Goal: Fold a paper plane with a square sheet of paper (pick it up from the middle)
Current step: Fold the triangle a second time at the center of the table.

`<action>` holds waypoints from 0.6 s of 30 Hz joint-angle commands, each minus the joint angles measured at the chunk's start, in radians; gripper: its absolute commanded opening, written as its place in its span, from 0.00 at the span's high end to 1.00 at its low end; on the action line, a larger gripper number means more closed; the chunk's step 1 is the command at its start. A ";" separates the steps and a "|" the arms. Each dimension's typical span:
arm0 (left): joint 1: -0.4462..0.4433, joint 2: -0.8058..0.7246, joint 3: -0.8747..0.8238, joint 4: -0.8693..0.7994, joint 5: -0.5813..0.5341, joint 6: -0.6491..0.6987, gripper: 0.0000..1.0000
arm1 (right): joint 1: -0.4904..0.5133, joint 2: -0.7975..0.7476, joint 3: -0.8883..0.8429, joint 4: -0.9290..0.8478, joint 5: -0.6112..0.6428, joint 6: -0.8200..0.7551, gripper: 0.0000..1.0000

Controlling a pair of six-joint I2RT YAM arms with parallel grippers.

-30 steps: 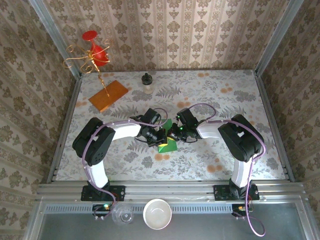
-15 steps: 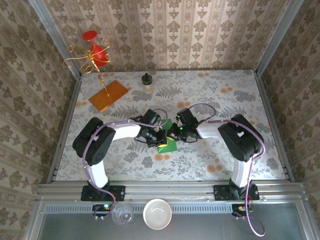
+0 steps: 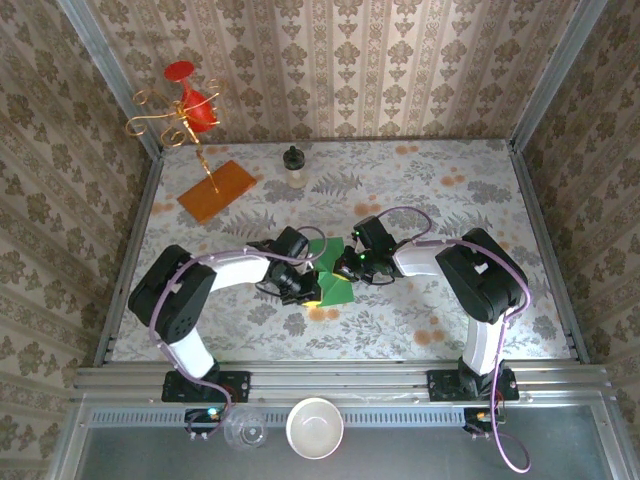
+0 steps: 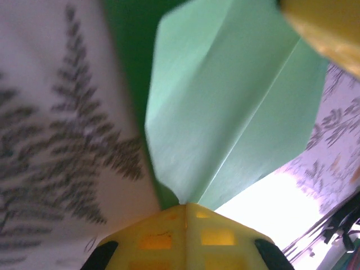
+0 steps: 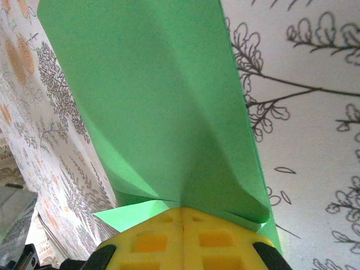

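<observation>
Clearly the folding is somewhere in its middle. The square sheet of paper [image 3: 330, 283] is already creased to a narrower green shape. It sits near the middle of the table [image 3: 450, 300], between the two arms.

The left gripper [image 4: 185, 211] has its yellow jaws pressed together on one edge of the sheet, at about 8 o'clock of it in the top view. The right gripper [image 5: 183, 211] pinches the sheet in the same way, near its middle. In both wrist views the paper fans out from the closed tips with long creases.

I think the next move is to bring one half over along a crease. For this the right arm should hold still while the left one moves, otherwise the thin paper may tear or slip out.
</observation>
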 commanded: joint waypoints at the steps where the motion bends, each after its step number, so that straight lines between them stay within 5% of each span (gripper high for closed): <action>1: 0.003 -0.030 -0.048 -0.177 -0.048 0.051 1.00 | -0.009 0.099 -0.043 -0.221 0.114 -0.013 0.98; 11: 0.002 -0.156 0.015 -0.115 -0.075 -0.001 1.00 | -0.009 0.098 -0.042 -0.217 0.112 -0.014 0.98; 18: -0.023 -0.027 0.098 0.003 -0.035 -0.035 1.00 | -0.009 0.099 -0.040 -0.211 0.109 -0.010 0.98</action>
